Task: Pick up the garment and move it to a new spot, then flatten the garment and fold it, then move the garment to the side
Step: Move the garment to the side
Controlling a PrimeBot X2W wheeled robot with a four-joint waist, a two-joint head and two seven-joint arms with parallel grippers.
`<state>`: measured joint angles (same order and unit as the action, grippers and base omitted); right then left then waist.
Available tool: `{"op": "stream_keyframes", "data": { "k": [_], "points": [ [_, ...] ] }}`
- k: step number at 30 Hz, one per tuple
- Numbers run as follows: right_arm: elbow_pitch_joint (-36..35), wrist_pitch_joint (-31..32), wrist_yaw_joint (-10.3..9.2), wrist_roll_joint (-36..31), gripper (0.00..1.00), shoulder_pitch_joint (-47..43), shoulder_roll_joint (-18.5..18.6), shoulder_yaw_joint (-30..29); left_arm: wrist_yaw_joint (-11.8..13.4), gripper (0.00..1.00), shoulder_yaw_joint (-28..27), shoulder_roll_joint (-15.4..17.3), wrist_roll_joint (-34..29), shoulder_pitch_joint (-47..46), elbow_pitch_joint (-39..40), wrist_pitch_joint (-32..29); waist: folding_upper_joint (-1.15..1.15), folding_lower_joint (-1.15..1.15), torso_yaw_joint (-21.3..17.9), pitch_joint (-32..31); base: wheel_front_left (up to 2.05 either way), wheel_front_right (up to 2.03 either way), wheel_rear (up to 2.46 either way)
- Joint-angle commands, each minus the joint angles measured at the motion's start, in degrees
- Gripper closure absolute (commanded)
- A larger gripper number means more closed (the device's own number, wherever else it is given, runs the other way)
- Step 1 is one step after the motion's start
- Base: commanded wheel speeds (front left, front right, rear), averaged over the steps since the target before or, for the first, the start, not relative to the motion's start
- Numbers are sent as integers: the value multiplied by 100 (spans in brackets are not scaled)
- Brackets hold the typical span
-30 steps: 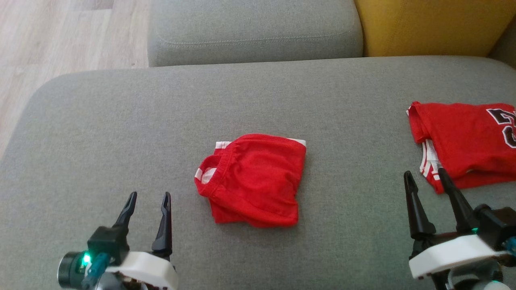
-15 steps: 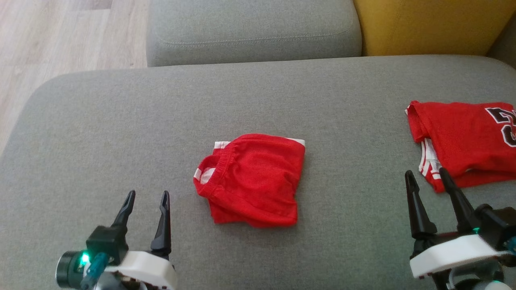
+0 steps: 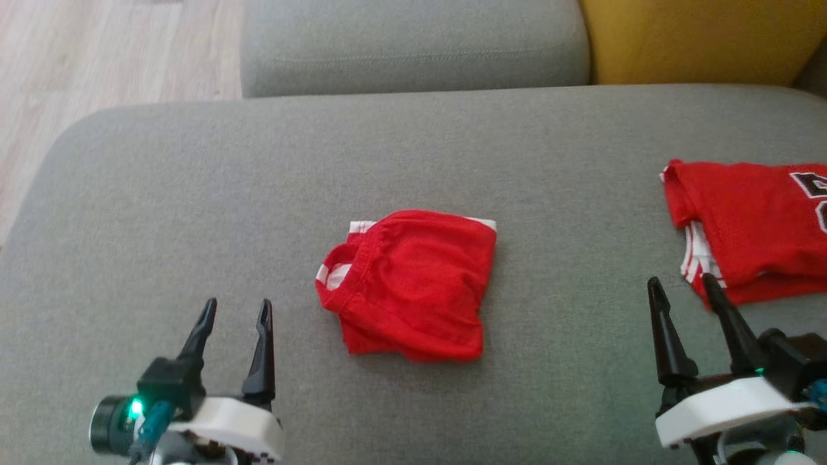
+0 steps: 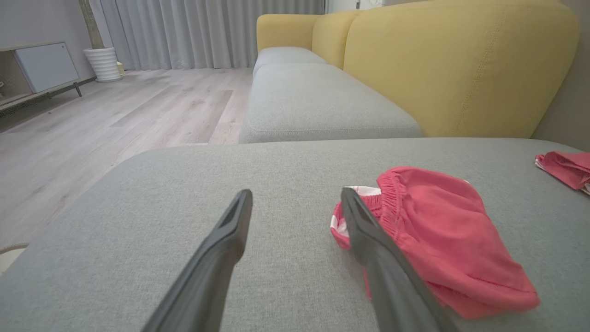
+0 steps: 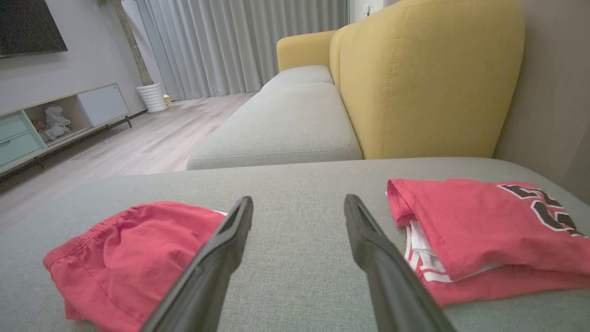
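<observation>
Shorts, red and looking folded, lie in the middle of the grey sofa seat between the left gripper and the right gripper, both wide open and empty, so I think one must next reach in, pinch them and carry them aside.

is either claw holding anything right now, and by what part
Nothing is held. The left claw and the right claw are both open and empty; the folded red shorts lie ungripped on the grey cushion between them.
</observation>
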<state>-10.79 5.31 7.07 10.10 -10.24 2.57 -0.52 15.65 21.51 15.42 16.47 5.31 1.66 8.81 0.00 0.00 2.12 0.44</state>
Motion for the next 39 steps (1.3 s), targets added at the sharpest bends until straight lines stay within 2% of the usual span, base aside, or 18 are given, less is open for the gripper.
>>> {"op": "stream_keyframes", "data": {
  "k": [1, 11, 18, 19, 24, 25, 26, 27, 34, 39],
  "points": [
    [-108, 14, 42, 22, 0, 220, 32, 101, 26, 0, -192, 86, 13, -446, 223, 91, 0, 0, 91, 114, 0, 0, 0],
    [1243, -113, 42, 161, 0, 1112, 32, 393, -62, 0, -27, -207, -53, -1117, 208, 331, 0, 0, 816, 728, 0, 0, 0],
    [2729, -318, 42, 394, 0, 1890, 31, 962, -178, 0, 139, -488, -96, -1460, -39, 524, 0, 0, 1429, 1005, 0, 0, 0],
    [3112, -297, 42, 451, 0, 2056, 31, 1131, -197, 0, 147, -542, -93, -1502, -91, 553, 0, 0, 1525, 1051, 0, 0, 0],
    [3892, -71, 42, 660, 0, 2292, 31, 1408, -222, 0, 115, -622, -86, -1534, -197, 595, 0, 0, 1629, 1106, 0, 0, 0],
    [4006, 6, 42, 739, 8, 2311, 31, 1450, -225, 0, 101, -633, -85, -1535, -206, 600, 0, 0, 1632, 1112, 0, 0, 0],
    [4091, 66, 42, 813, 52, 2331, 31, 1493, -226, 0, 85, -643, -84, -1535, -212, 604, 0, 0, 1631, 1117, 0, 0, 0],
    [4145, 97, 42, 885, 100, 2349, 31, 1539, -228, 0, 68, -651, -85, -1533, -214, 607, 0, 0, 1626, 1119, 0, 0, 0],
    [4184, -38, 42, 711, 100, 2535, 31, 1584, -226, 0, -48, -698, -143, -1513, -159, 617, 0, 0, 1470, 1147, 0, 0, 0],
    [3936, -62, 42, 312, 100, 2667, 77, 1731, -244, 0, -135, -702, -201, -1480, -81, 618, 0, 0, 1047, 1163, 0, 0, 0]
  ]
}}
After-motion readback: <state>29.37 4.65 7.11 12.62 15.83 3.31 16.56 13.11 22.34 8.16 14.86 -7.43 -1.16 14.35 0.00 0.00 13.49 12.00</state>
